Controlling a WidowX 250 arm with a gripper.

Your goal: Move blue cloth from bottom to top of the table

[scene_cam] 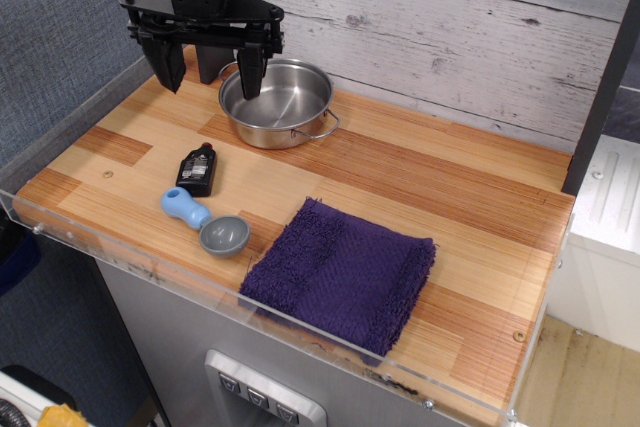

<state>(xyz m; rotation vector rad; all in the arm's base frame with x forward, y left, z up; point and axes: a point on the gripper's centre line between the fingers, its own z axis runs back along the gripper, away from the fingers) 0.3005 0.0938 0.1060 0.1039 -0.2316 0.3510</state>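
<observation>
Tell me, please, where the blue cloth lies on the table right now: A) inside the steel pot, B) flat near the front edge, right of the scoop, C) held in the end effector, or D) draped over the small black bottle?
B: the blue cloth lies flat by the table front rim, right of the scoop, while the open end effector hangs empty near the pot.

single cam, high off the front-right corner, angled down across the whole table (420,197); probably mid-range, toward back wall (450,27).
</observation>
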